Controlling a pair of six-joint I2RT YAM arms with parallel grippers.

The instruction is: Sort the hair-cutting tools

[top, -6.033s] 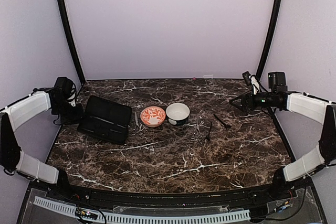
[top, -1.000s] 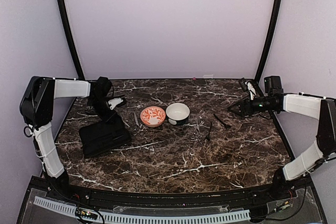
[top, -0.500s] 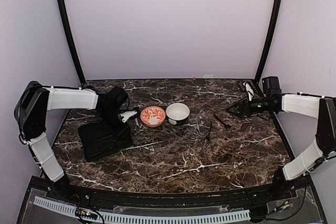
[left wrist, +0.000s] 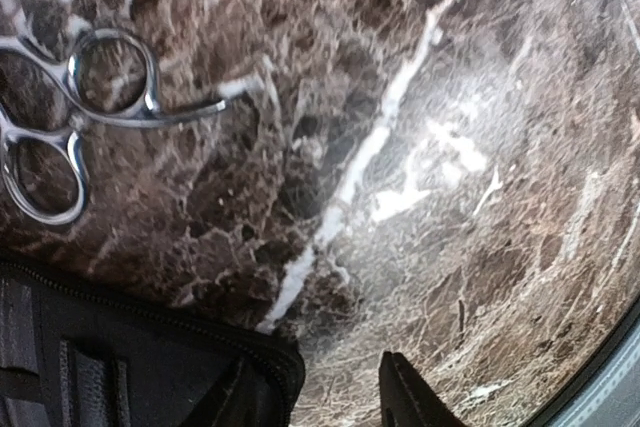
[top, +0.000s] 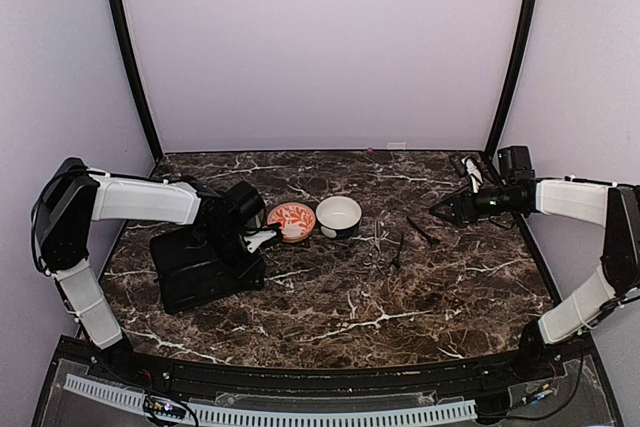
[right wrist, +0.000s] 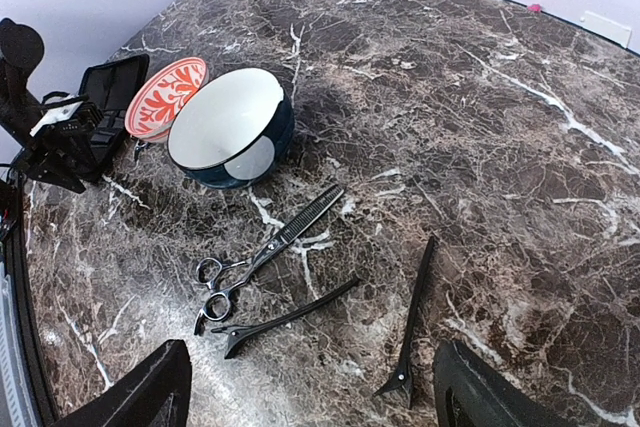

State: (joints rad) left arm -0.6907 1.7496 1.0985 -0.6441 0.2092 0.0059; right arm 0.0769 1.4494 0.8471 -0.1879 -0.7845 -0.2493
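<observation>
The left tool (top: 262, 240) hung over the right edge of the black case (top: 195, 267), fingers spread and holding nothing. Just past the case's corner, one pair of silvery scissors (left wrist: 72, 125) lay flat on the counter (top: 330, 317). The right tool (right wrist: 315, 397) hovered at the far right, likewise released and wide apart. Before it lay a second pair of scissors (right wrist: 272, 245), a slim dark clip (right wrist: 290, 312) and a second clip (right wrist: 413, 317), near the white bowl (right wrist: 228, 125), which stood just beside the orange-patterned bowl (right wrist: 165, 97).
</observation>
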